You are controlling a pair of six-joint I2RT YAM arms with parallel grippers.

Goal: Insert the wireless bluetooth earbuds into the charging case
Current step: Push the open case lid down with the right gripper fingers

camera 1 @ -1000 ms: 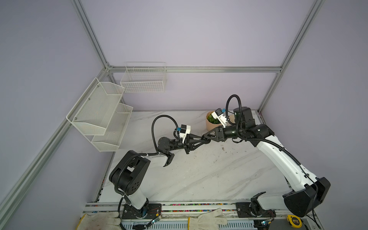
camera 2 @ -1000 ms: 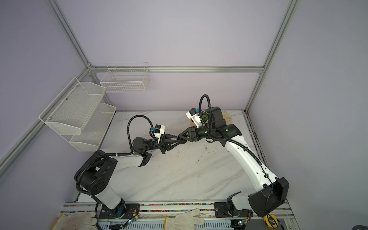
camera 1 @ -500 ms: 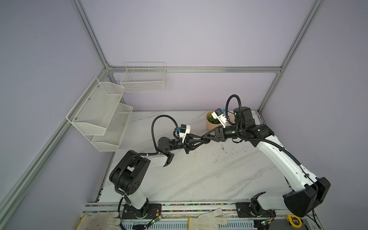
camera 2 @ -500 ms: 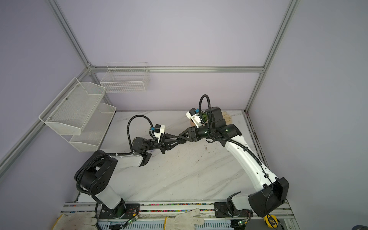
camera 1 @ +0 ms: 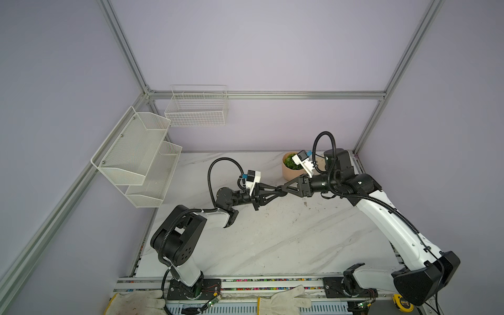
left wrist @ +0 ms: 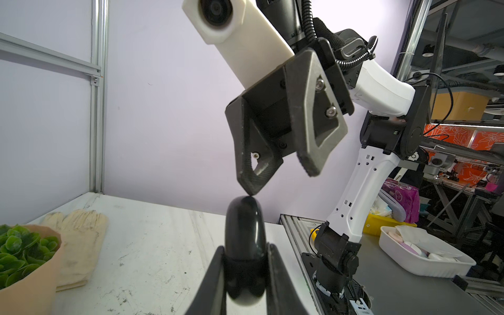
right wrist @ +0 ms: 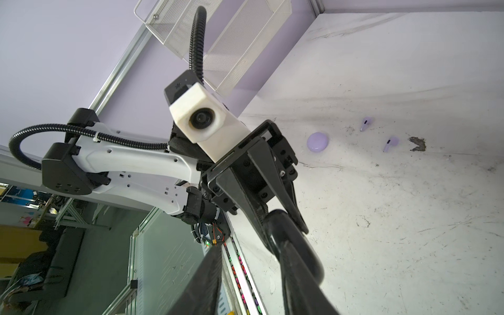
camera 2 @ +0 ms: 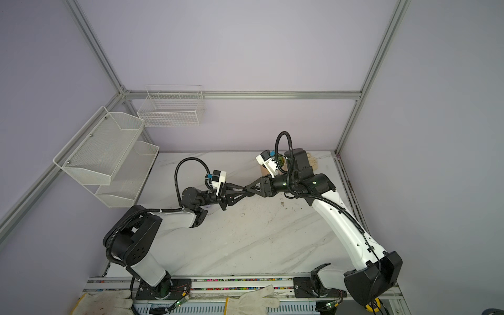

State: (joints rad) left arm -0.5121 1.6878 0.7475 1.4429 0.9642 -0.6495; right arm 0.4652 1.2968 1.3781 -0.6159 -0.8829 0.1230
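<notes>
Left wrist — case [left wrist: 244,218] in left tool [left wrist: 244,248]

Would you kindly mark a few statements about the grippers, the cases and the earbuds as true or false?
1. The left gripper is shut on the black case. True.
2. The right gripper is also clamped around the black case. False: its jaws stand open, with only one fingertip against the case.
3. The lilac case lies on the table. True.
4. Both lilac earbuds sit inside the lilac case. False: they lie on the table, apart from it.
</notes>
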